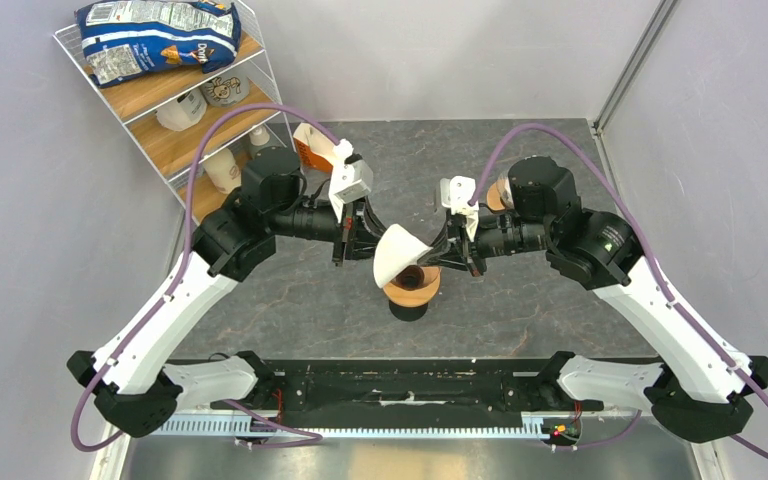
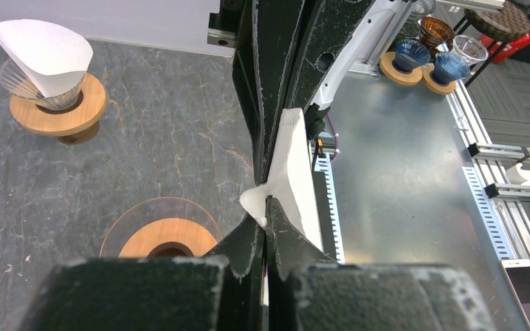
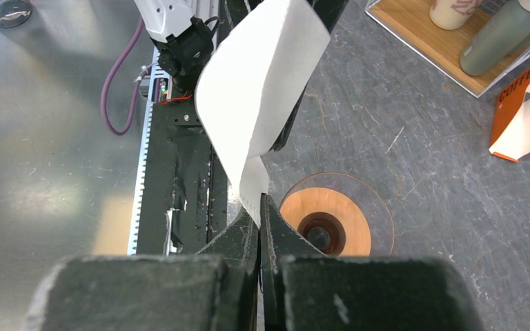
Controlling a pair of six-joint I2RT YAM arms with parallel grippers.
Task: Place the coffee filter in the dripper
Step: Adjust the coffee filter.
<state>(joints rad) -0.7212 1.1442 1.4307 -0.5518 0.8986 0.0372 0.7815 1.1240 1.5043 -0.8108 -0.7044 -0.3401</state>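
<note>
The coffee filter point(image 1: 400, 256), a cream-white paper cone, hangs in the air between my two grippers, just above the dripper point(image 1: 412, 291). The dripper is clear glass with a light-brown wooden ring and stands on a dark base. My left gripper point(image 1: 370, 243) is shut on the filter's left edge point(image 2: 291, 172). My right gripper point(image 1: 439, 252) is shut on its right edge point(image 3: 259, 89). The dripper shows below the left gripper point(image 2: 266, 201) in the left wrist view point(image 2: 153, 238). It also shows below the right gripper point(image 3: 259, 201) in the right wrist view point(image 3: 341, 217).
A second dripper holding a filter point(image 2: 45, 55) stands on a wooden ring point(image 2: 59, 114) behind the right arm. An orange-and-white filter packet point(image 1: 312, 147) stands at the back left, also in the right wrist view point(image 3: 524, 114). A wire shelf point(image 1: 175, 110) holds bottles and a chip bag.
</note>
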